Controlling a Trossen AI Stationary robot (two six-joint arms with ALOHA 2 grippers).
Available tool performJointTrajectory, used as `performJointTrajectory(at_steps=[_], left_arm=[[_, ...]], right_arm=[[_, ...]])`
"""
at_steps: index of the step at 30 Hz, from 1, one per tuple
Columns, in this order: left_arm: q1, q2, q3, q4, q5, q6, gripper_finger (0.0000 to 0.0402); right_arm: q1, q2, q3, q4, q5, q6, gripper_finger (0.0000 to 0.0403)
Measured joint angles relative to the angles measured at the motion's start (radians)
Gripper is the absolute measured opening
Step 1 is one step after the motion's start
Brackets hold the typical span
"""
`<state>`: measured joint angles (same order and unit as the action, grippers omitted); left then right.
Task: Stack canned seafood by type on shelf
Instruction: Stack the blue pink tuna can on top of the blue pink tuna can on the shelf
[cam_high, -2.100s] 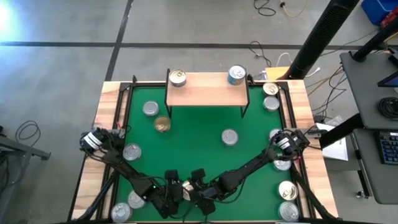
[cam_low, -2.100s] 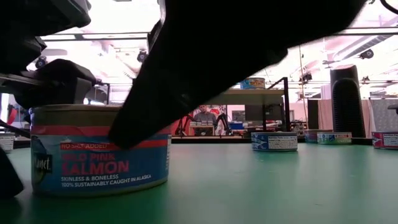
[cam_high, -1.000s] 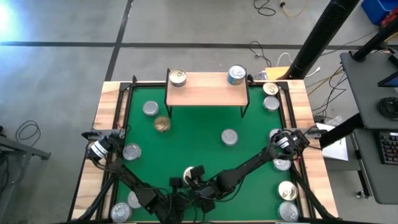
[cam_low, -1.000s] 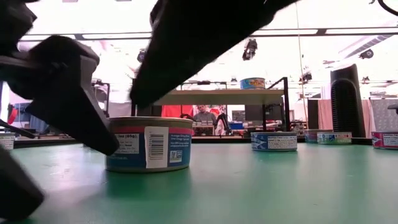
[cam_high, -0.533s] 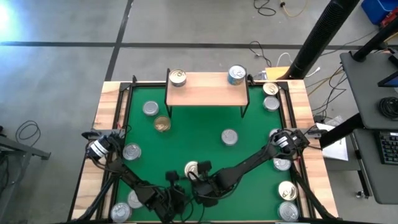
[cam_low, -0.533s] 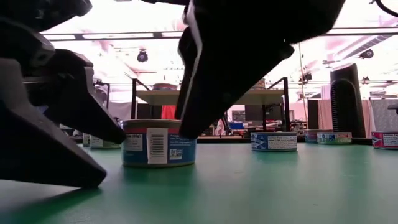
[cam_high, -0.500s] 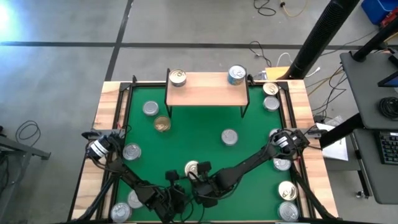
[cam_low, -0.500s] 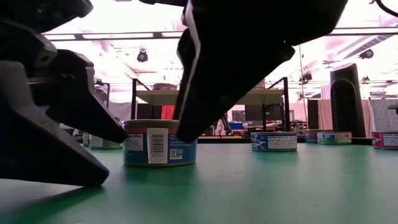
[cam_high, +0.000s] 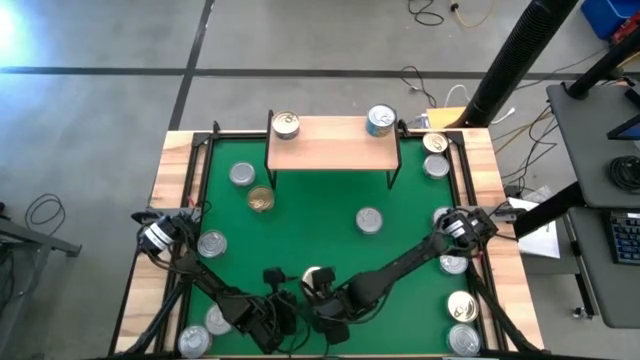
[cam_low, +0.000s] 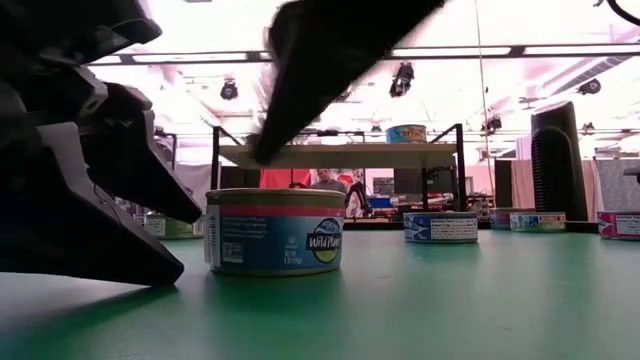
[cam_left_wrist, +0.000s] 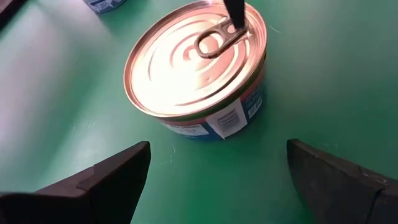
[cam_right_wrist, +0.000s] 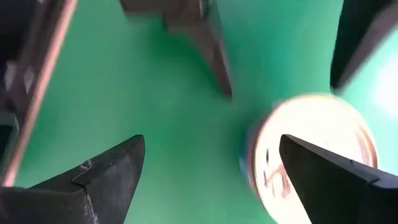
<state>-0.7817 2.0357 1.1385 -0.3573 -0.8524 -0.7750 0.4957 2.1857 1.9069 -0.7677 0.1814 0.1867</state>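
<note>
Both tools sit wide open, holding nothing: left tool (cam_high: 272, 281) and right tool (cam_high: 322, 287) crowd one can (cam_left_wrist: 196, 68) on the table near the front edge. I fear they bump each other, or a finger (cam_left_wrist: 235, 14) tips the can. The shelf (cam_high: 333, 143) is well apart.

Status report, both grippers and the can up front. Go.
Left gripper open, just short of the salmon can. Right gripper open over it. Can upright on the mat, not gripped. Shelf holds two cans; path clear.
</note>
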Motion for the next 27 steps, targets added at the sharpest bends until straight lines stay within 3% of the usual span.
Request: performJointTrajectory(at_steps=[6, 11, 16, 27], left_arm=[[-0.020, 0.006, -0.001, 0.016, -0.004, -0.074, 0.0359], [-0.026, 0.018, 0.000, 0.025, -0.010, -0.099, 0.0359], [-0.029, 0.019, 0.000, 0.033, 0.010, -0.086, 0.0359], [-0.029, 0.021, 0.001, 0.108, 0.051, 0.002, 0.0359]], right_arm=[[-0.003, 0.003, -0.018, -0.152, 0.101, 0.080, 0.0364], [-0.006, 0.014, -0.049, -0.055, 0.112, 0.152, 0.0364], [-0.005, 0.019, -0.050, 0.027, 0.058, 0.127, 0.0364], [-0.005, 0.016, -0.032, 0.053, 0.040, 0.095, 0.0364]])
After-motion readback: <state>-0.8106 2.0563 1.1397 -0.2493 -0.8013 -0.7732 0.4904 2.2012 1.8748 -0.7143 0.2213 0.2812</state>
